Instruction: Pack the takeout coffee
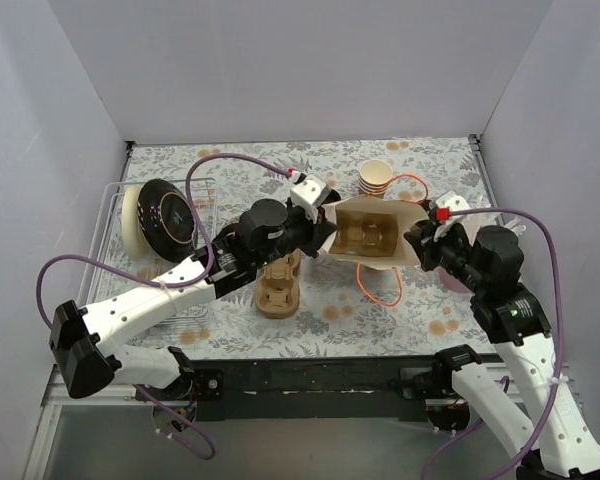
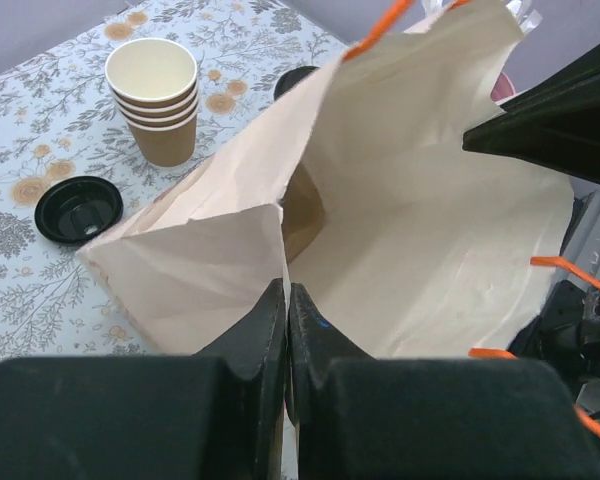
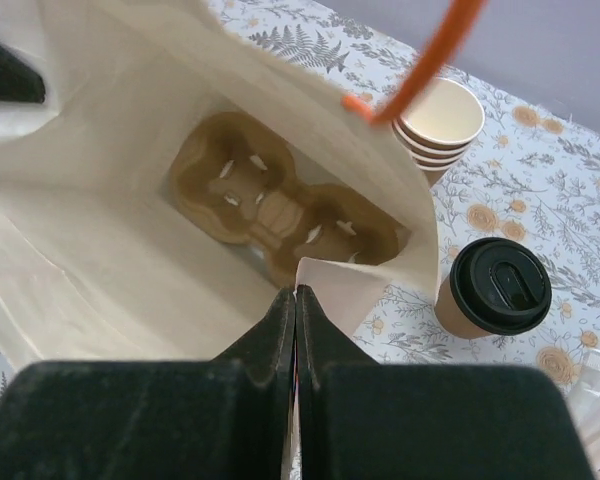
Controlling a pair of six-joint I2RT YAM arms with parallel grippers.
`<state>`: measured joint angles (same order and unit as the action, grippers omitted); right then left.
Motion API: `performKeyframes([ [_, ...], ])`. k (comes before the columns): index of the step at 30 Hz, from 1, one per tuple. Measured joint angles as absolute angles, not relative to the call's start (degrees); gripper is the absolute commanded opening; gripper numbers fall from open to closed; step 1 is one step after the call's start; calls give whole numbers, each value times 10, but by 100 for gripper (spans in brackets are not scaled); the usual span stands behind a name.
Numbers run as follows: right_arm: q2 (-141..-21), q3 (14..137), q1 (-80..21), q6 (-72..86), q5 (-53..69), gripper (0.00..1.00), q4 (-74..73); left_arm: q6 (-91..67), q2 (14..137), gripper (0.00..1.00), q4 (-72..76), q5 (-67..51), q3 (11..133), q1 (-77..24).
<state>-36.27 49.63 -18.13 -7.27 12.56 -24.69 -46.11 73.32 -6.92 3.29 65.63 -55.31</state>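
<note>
Paper bag [image 3: 100, 120]: my left jaws, right jaws clenched on opposite rims | carrier [image 3: 280, 210] inside | takeout coffee [image 3: 500, 288] on tabletop [image 3: 560, 170] beside it.

No readable text, label, brand or number.

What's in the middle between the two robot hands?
The open paper bag, pinched by the left gripper and right gripper, with a brown cup carrier inside. The top view shows it.

bag [image 3: 110, 290]: plain cream
handles [image 3: 435, 55]: bright orange
carrier [image 3: 280, 215]: brown
takeout coffee [image 3: 495, 290]: tan cup, black lid
surface [image 3: 550, 170]: pale, printed with grey leaves and orange flowers
</note>
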Motion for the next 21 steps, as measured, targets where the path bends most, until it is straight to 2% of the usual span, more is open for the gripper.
performKeyframes([
  [7,-229,415,-181,-92,148,1,-231,-483,681,0,-50,23,595,-562],
  [17,-227,415,-181,-102,158,2,-258,-511,660,0,-68,20,570,-574],
  [21,-276,458,-181,-53,126,20,-301,-510,681,0,-123,60,606,-575],
])
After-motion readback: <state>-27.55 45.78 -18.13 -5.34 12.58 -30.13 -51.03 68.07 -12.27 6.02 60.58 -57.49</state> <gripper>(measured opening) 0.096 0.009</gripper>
